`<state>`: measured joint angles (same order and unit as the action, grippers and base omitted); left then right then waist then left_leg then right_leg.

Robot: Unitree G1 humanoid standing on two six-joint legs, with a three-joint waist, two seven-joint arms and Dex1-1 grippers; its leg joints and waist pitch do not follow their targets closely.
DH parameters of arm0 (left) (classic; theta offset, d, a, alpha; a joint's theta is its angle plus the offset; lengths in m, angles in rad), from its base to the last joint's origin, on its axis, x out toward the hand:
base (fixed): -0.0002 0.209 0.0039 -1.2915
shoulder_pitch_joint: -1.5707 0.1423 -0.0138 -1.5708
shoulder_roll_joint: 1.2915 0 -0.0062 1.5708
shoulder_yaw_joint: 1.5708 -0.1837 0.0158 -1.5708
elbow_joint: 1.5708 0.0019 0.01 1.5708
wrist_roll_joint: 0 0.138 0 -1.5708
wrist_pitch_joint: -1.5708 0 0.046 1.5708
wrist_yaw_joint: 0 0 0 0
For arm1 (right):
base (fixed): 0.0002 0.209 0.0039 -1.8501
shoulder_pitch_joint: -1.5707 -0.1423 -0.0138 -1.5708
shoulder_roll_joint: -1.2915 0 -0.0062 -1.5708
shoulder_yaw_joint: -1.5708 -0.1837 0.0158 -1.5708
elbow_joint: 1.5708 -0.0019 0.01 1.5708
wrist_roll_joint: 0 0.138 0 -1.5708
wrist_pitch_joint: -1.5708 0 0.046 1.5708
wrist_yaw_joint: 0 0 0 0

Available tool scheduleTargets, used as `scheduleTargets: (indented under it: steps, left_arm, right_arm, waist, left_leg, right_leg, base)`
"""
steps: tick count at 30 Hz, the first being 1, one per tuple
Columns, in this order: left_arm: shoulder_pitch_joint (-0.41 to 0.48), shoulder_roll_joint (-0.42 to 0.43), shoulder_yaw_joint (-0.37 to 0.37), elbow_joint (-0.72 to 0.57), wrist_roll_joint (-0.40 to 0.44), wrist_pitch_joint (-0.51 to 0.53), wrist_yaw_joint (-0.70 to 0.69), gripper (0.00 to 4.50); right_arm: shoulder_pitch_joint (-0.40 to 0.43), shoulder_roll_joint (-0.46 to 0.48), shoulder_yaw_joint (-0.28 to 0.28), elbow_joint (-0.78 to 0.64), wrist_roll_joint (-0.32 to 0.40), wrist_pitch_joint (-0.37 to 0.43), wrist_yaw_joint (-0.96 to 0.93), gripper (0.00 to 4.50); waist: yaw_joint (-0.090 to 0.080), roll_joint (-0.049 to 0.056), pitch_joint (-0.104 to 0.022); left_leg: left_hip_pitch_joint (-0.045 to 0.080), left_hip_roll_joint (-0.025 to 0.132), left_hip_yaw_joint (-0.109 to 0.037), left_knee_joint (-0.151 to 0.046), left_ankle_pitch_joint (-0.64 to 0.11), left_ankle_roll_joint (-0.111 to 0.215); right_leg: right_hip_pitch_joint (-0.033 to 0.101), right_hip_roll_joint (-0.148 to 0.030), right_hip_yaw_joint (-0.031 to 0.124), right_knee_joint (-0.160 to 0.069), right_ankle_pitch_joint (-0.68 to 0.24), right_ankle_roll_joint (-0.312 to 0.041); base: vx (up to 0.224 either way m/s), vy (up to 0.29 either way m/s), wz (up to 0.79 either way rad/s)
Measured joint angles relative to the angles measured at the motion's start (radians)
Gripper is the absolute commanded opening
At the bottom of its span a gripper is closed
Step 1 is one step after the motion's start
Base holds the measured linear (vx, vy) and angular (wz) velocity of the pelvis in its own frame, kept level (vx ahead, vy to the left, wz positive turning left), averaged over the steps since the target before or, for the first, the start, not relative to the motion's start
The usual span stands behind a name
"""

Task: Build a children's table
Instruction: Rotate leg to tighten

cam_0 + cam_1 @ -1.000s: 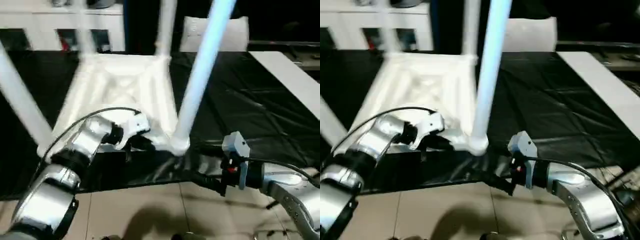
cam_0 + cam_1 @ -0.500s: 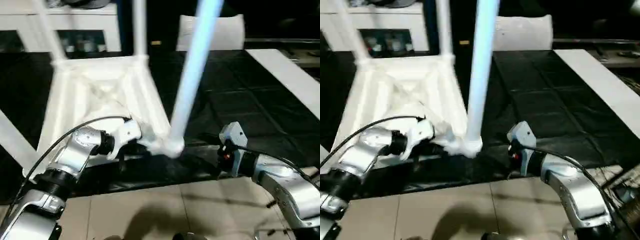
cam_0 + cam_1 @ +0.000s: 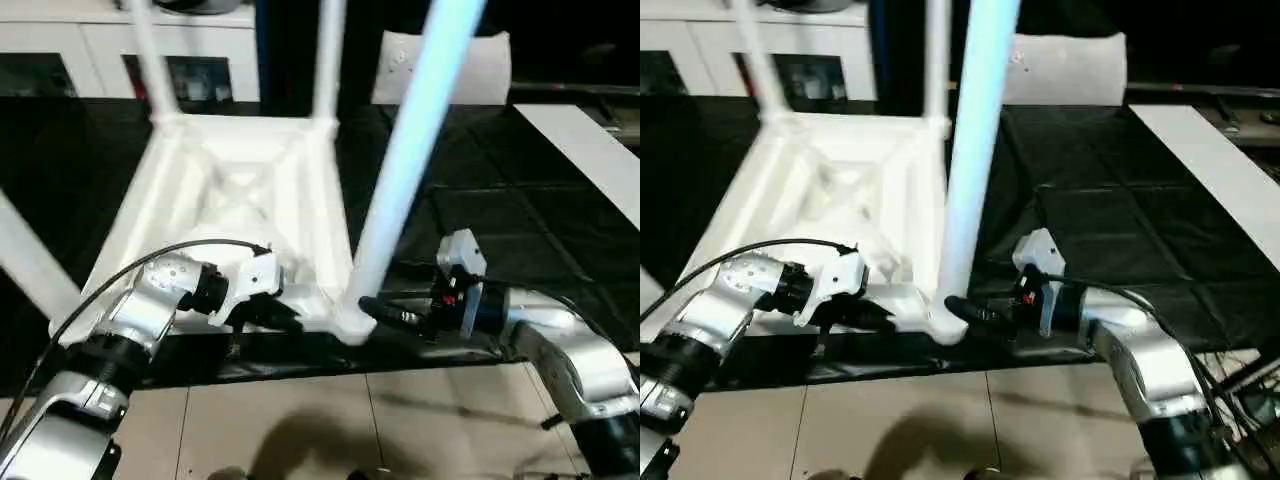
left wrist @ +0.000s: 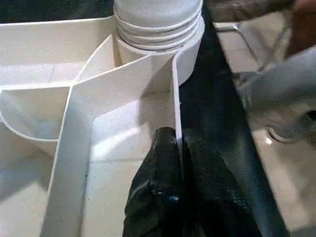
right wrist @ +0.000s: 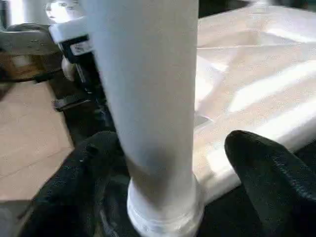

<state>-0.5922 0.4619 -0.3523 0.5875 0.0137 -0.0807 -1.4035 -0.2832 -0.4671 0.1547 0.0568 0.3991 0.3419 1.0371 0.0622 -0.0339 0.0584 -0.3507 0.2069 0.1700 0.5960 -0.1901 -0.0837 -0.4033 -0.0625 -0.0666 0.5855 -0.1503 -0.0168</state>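
Note:
The children's table lies upside down: its ribbed white tabletop (image 3: 240,190) rests on black cloth, with four white tube legs standing in the corner sockets. My left gripper (image 3: 272,310) is shut on the thin near rim of the tabletop (image 4: 123,84), its black fingers (image 4: 160,168) pinching the wall beside the near-right socket (image 4: 158,24). My right gripper (image 3: 380,312) is open and straddles the base of the near-right leg (image 3: 410,150). The leg (image 5: 148,89) stands between the two black fingers (image 5: 266,168), with a gap on one side.
A white cabinet (image 3: 90,50) with glass doors runs along the back. A flat white board (image 3: 590,160) lies on the black cloth (image 3: 500,220) at the right, and a white block (image 3: 450,70) stands behind. Tiled floor (image 3: 300,420) begins at the near edge.
My right gripper has moved left to the near-right leg's base and now stands around it. My left gripper keeps its grip on the rim. The camera view has shifted.

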Motion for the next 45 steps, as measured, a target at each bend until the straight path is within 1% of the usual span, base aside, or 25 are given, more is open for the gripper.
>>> scheduleTargets:
  steps: [3, 6, 8, 11, 12, 13, 14, 16, 17, 22, 27, 30, 33, 36, 37, 39, 40, 42, 43, 44, 45]
  left_arm:
    - [-0.022, -0.002, -0.016, 0.037, 0.003, -0.044, -0.035, 0.00]
    - [-0.044, -0.003, -0.020, 0.071, 0.011, -0.073, -0.056, 0.00]
    - [-0.055, -0.006, -0.029, 0.088, 0.015, -0.091, -0.064, 0.00]
    - [-0.073, -0.008, -0.041, 0.110, 0.022, -0.109, -0.078, 0.00]
    - [-0.080, -0.009, -0.045, 0.123, 0.024, -0.117, -0.082, 0.00]
    - [-0.088, -0.010, -0.048, 0.136, 0.025, -0.124, -0.088, 0.00]
    - [-0.089, -0.011, -0.048, 0.137, 0.026, -0.127, -0.089, 0.00]
    - [-0.093, -0.014, -0.049, 0.148, 0.030, -0.140, -0.091, 0.00]
    - [-0.100, -0.016, -0.050, 0.159, 0.031, -0.144, -0.095, 0.00]
    - [-0.115, -0.022, -0.058, 0.183, 0.033, -0.158, -0.098, 0.00]
    - [-0.116, -0.029, -0.047, 0.185, 0.032, -0.130, -0.094, 0.00]
    - [-0.115, -0.040, -0.039, 0.174, 0.036, -0.071, -0.052, 0.00]
    - [-0.110, -0.062, -0.019, 0.162, 0.048, 0.000, 0.023, 0.00]
    - [-0.101, -0.102, 0.009, 0.142, 0.059, 0.095, 0.132, 0.00]
    - [-0.096, -0.128, 0.023, 0.134, 0.062, 0.137, 0.185, 0.00]
    - [-0.094, -0.164, 0.034, 0.126, 0.067, 0.190, 0.252, 0.00]
    - [-0.094, -0.186, 0.037, 0.118, 0.072, 0.220, 0.291, 0.00]
    - [-0.097, -0.229, 0.053, 0.115, 0.096, 0.273, 0.379, 0.00]
    - [-0.100, -0.252, 0.061, 0.115, 0.105, 0.303, 0.431, 0.00]
    - [-0.102, -0.267, 0.066, 0.114, 0.110, 0.320, 0.464, 0.00]
    - [-0.104, -0.283, 0.072, 0.114, 0.116, 0.337, 0.500, 0.00]
  right_arm:
    - [-0.033, 0.000, 0.018, 0.056, 0.000, -0.006, 0.069, 3.34]
    - [-0.057, 0.000, 0.037, 0.102, -0.003, -0.027, 0.123, 3.21]
    - [-0.070, -0.001, 0.051, 0.125, -0.007, -0.030, 0.147, 2.90]
    - [-0.084, -0.001, 0.070, 0.155, -0.018, -0.046, 0.178, 2.84]
    - [-0.093, -0.001, 0.079, 0.168, -0.024, -0.050, 0.189, 2.66]
    - [-0.105, -0.001, 0.087, 0.184, -0.029, -0.055, 0.201, 2.66]
    - [-0.107, -0.001, 0.087, 0.188, -0.034, -0.061, 0.208, 2.47]
    - [-0.110, -0.001, 0.091, 0.192, -0.039, -0.072, 0.226, 2.42]
    - [-0.113, -0.001, 0.091, 0.194, -0.043, -0.075, 0.231, 2.19]
    - [-0.116, -0.001, 0.091, 0.205, -0.049, -0.091, 0.244, 2.04]
    - [-0.113, 0.004, 0.089, 0.201, -0.049, -0.082, 0.236, 1.99]
    - [-0.068, 0.033, 0.049, 0.161, -0.046, -0.048, 0.159, 1.99]
    - [-0.040, 0.074, 0.024, 0.140, -0.060, -0.037, 0.038, 1.99]
    - [-0.026, 0.139, -0.022, 0.132, -0.094, -0.013, -0.128, 1.98]
    - [-0.023, 0.172, -0.048, 0.126, -0.108, 0.008, -0.209, 1.97]
    - [-0.023, 0.211, -0.076, 0.117, -0.130, 0.037, -0.311, 1.96]
    - [-0.023, 0.234, -0.090, 0.113, -0.142, 0.049, -0.369, 1.96]
    - [-0.033, 0.312, -0.119, 0.120, -0.182, 0.065, -0.508, 1.96]
    - [-0.049, 0.352, -0.129, 0.133, -0.207, 0.070, -0.592, 1.96]
    - [-0.068, 0.374, -0.133, 0.150, -0.218, 0.072, -0.643, 1.96]
    - [-0.087, 0.401, -0.141, 0.172, -0.234, 0.071, -0.697, 1.96]
  waist:
    - [0.003, -0.002, 0.000]
    - [0.002, -0.006, -0.001]
    - [0.004, -0.006, -0.002]
    - [0.007, -0.007, -0.001]
    - [0.007, -0.007, -0.001]
    - [0.008, -0.007, -0.001]
    - [0.009, -0.007, -0.001]
    - [0.013, -0.007, -0.001]
    - [0.015, -0.007, -0.001]
    - [0.025, -0.008, -0.001]
    - [0.026, -0.008, -0.001]
    - [0.026, -0.008, -0.001]
    - [0.018, -0.008, -0.001]
    - [-0.007, -0.008, -0.001]
    - [-0.019, -0.008, -0.001]
    - [-0.035, -0.007, -0.001]
    - [-0.041, -0.006, -0.002]
    - [-0.059, -0.003, -0.003]
    - [-0.068, 0.000, -0.002]
    - [-0.077, 0.003, 0.000]
    - [-0.087, 0.011, 0.004]
  left_leg:
    - [0.000, 0.000, 0.001, 0.000, 0.000, 0.000]
    - [-0.001, 0.000, 0.001, 0.000, 0.000, 0.000]
    - [-0.001, 0.000, 0.001, 0.000, 0.000, 0.000]
    - [-0.001, 0.000, 0.001, 0.000, 0.000, 0.000]
    - [-0.001, 0.000, 0.001, 0.000, 0.000, 0.000]
    - [-0.001, 0.000, 0.001, 0.000, 0.000, 0.000]
    - [-0.001, 0.000, 0.001, 0.000, 0.000, 0.000]
    - [-0.001, 0.000, 0.001, 0.000, 0.000, 0.000]
    - [-0.001, 0.000, 0.002, 0.000, 0.000, 0.000]
    - [0.000, 0.001, 0.002, 0.000, 0.000, 0.000]
    - [0.000, 0.000, 0.002, 0.000, 0.000, 0.000]
    - [0.001, 0.000, 0.001, 0.000, 0.000, 0.000]
    - [0.003, -0.001, 0.001, 0.001, 0.000, 0.000]
    - [0.003, -0.002, 0.000, 0.002, 0.000, 0.000]
    - [0.003, -0.003, 0.000, 0.003, 0.000, 0.000]
    - [0.001, -0.003, -0.001, 0.002, 0.000, 0.000]
    - [0.001, -0.003, -0.001, 0.002, 0.000, 0.000]
    - [0.001, -0.001, -0.004, 0.002, 0.000, 0.000]
    - [0.001, -0.001, -0.005, 0.001, 0.000, 0.001]
    - [0.001, -0.001, -0.006, 0.001, 0.000, 0.001]
    - [0.002, 0.002, -0.012, 0.001, -0.001, 0.003]
  right_leg:
    - [0.000, -0.002, 0.000, 0.000, 0.000, 0.000]
    - [0.000, -0.003, 0.000, 0.000, 0.000, 0.000]
    - [0.000, -0.003, 0.000, 0.000, 0.000, 0.000]
    - [0.000, -0.003, -0.001, 0.001, 0.000, -0.001]
    - [0.000, -0.003, -0.001, 0.001, 0.000, 0.000]
    - [0.000, -0.003, -0.001, 0.001, 0.000, -0.001]
    - [0.000, -0.003, -0.001, 0.001, 0.000, -0.001]
    - [0.000, -0.003, -0.001, 0.002, 0.000, -0.001]
    - [0.000, -0.003, -0.001, 0.002, 0.001, -0.001]
    - [0.000, -0.003, -0.001, 0.003, 0.001, -0.002]
    - [0.000, -0.003, 0.000, 0.004, -0.001, 0.002]
    - [0.000, -0.004, 0.000, 0.006, -0.002, 0.002]
    - [0.001, -0.006, 0.000, 0.007, -0.002, 0.003]
    - [0.000, -0.010, -0.003, 0.005, -0.002, 0.003]
    - [0.000, -0.011, -0.005, 0.002, -0.002, 0.003]
    - [0.001, -0.012, -0.009, -0.008, -0.002, 0.003]
    - [0.002, -0.015, -0.015, -0.012, -0.002, 0.003]
    - [0.008, -0.019, -0.030, -0.024, -0.002, 0.003]
    - [0.010, -0.023, -0.040, -0.033, -0.002, 0.003]
    - [0.014, -0.030, -0.054, -0.040, -0.002, 0.003]
    - [0.024, -0.032, -0.069, -0.055, -0.002, 0.003]
  base:
    - [0.000, 0.000, 0.00]
    - [0.000, 0.000, 0.00]
    - [0.000, 0.000, 0.00]
    - [0.000, 0.000, 0.00]
    - [0.000, 0.000, 0.00]
    - [0.000, 0.000, 0.00]
    - [0.000, 0.000, 0.00]
    - [0.000, 0.000, 0.00]
    - [0.000, 0.000, 0.00]
    - [0.000, 0.000, 0.00]
    - [0.000, 0.000, 0.00]
    - [0.000, 0.000, 0.00]
    - [0.000, 0.000, 0.00]
    - [0.000, 0.000, 0.00]
    - [0.000, 0.000, 0.00]
    - [0.000, 0.000, 0.00]
    - [0.000, 0.000, 0.00]
    - [0.000, 0.000, 0.00]
    - [0.000, 0.000, 0.00]
    - [0.000, 0.000, 0.00]
    - [0.000, 0.000, 0.00]
